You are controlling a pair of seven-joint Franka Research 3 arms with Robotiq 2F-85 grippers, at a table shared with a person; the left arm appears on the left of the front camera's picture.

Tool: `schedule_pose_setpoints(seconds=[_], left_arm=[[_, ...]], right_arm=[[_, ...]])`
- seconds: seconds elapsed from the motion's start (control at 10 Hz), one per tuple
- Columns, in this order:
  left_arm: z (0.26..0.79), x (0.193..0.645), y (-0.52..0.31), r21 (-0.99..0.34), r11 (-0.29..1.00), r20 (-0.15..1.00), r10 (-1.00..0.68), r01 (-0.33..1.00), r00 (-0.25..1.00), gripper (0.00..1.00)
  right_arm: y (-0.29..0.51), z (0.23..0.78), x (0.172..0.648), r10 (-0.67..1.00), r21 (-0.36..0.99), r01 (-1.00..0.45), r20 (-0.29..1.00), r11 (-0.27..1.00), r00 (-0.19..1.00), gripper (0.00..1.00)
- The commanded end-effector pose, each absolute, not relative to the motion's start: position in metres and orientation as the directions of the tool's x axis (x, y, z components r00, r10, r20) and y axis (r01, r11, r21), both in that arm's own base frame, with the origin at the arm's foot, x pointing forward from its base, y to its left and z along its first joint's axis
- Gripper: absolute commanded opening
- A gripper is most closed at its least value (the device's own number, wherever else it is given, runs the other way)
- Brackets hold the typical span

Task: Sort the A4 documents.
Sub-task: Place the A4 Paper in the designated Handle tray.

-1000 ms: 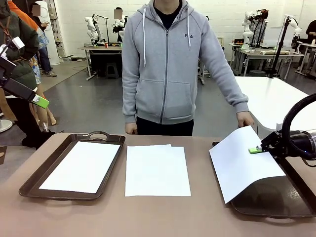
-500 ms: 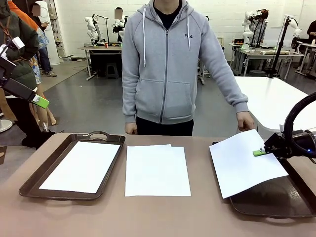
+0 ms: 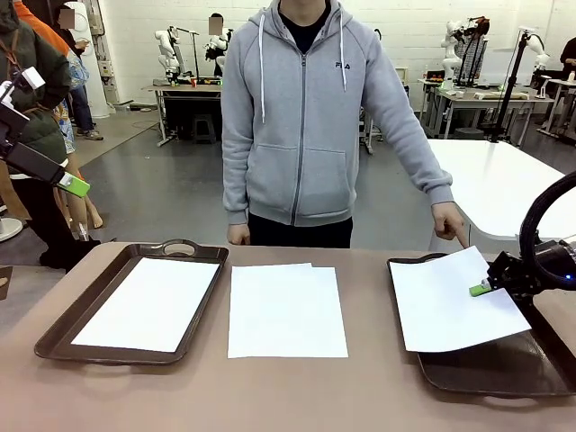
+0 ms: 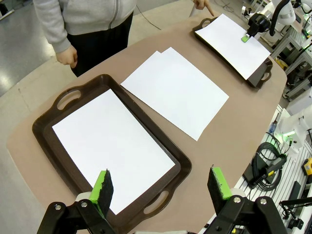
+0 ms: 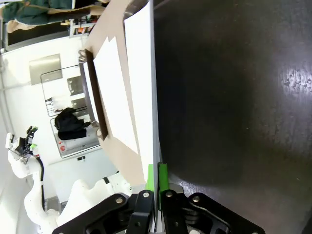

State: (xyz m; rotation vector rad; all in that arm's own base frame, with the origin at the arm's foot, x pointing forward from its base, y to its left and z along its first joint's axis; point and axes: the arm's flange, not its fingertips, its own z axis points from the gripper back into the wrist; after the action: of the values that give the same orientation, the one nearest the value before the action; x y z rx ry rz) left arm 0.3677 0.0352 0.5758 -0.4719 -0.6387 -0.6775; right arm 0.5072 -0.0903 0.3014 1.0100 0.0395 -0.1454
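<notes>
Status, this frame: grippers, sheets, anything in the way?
Left gripper open, above left tray. Right gripper shut on sheet over right tray. Two sheets mid-table. Person's hand near that tray's far edge.

Table: L tray, A4 docs mid, R tray.

- You have a rectangular dark brown tray with loop handles at the left of the tan tabletop; a second dark brown tray sits at the right
- Across from you stands a person in a grey zip hoodie
- Behind that person, to the right, there's a white round-cornered table on the grey floor
</notes>
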Motion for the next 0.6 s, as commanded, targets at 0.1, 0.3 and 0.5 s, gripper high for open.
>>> schedule_pose_setpoints(seconds=[0.1, 0.3, 0.5], left_arm=[[0.576, 0.367, 0.034, -0.191, 0.691, 0.674, -0.424, 0.697, 0.605, 1.00], [0.576, 0.367, 0.034, -0.191, 0.691, 0.674, -0.424, 0.697, 0.605, 1.00], [0.576, 0.367, 0.034, -0.191, 0.691, 0.674, -0.424, 0.697, 0.605, 1.00]], right_arm=[[-0.092, 0.310, 0.509, -0.106, 0.772, 0.178, -0.144, 0.610, 0.984, 0.01], [-0.097, 0.316, 0.512, -0.084, 0.741, 0.184, -0.171, 0.645, 0.982, 0.01], [-0.098, 0.318, 0.519, -0.044, 0.728, 0.158, -0.173, 0.668, 0.984, 0.01]])
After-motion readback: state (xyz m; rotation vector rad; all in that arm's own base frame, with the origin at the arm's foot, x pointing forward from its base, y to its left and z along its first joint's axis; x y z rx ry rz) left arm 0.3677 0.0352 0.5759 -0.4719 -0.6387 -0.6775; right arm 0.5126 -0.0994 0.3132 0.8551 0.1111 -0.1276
